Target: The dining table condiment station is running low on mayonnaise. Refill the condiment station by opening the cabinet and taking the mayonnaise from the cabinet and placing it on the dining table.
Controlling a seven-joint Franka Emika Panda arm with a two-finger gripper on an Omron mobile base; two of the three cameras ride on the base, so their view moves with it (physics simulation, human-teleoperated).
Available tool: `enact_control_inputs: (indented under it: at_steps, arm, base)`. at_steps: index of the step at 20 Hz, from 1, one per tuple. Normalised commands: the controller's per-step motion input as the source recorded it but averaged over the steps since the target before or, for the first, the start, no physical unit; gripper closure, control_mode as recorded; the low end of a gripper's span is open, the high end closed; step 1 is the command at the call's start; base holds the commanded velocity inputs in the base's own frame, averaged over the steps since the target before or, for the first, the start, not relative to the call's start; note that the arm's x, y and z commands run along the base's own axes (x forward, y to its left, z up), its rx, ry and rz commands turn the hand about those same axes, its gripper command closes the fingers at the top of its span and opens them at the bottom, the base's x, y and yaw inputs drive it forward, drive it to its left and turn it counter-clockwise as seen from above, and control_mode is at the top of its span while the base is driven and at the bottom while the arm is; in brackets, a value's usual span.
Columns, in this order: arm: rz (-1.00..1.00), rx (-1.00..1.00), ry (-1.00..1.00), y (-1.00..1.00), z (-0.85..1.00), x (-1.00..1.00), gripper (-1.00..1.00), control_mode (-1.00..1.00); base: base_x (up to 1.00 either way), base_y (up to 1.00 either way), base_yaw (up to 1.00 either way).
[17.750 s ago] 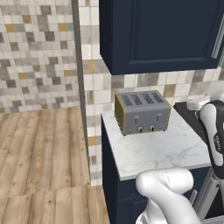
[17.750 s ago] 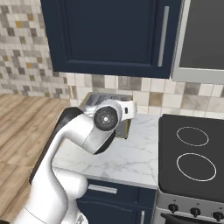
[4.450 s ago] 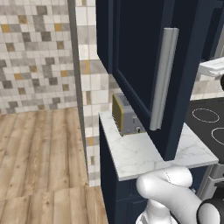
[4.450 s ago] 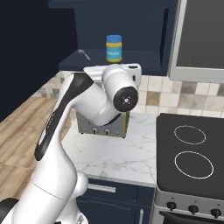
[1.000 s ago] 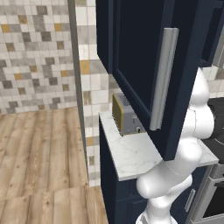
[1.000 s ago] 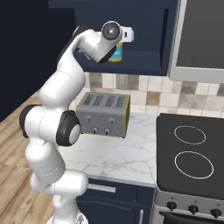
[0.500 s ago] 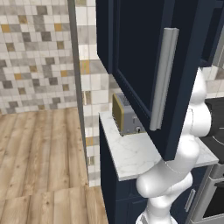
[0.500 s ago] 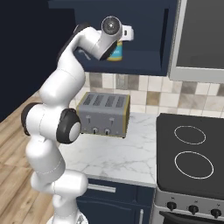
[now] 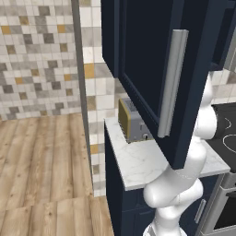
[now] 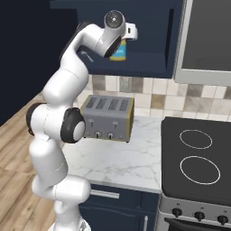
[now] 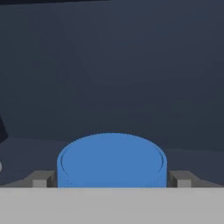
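Observation:
The navy wall cabinet's door stands swung open, its silver bar handle facing the left base view. Inside, on the shelf, stands the mayonnaise, a yellow jar with a blue band around its middle. My arm reaches up into the cabinet and the hand covers the jar's top. In the hand view the blue lid sits right between my gripper's fingertips, which flank it closely with a slight gap on each side. The dining table is out of view.
A silver toaster stands on the short marble counter below the cabinet. A black stove adjoins it on the right, with a microwave above. The open door juts out over the counter's front.
My wrist has risen slightly at the jar over the last second. The jar has stayed on the shelf and the door has stayed open.

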Motion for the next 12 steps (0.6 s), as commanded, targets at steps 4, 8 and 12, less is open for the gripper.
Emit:
enact_control_inputs:
  at_steps: [4,8,12]
  arm:
    - [0.00,0.00,0.07,0.02,0.00,0.18,1.00,-1.00]
    - [0.00,0.00,0.03,0.04,0.00,0.02,1.00,-1.00]
    - [0.00,0.00,0.00,0.00,0.00,0.00,1.00,-1.00]
  base:
    - [0.00,0.00,0.00]
    - [0.00,0.00,0.00]
    - [0.00,0.00,0.00]
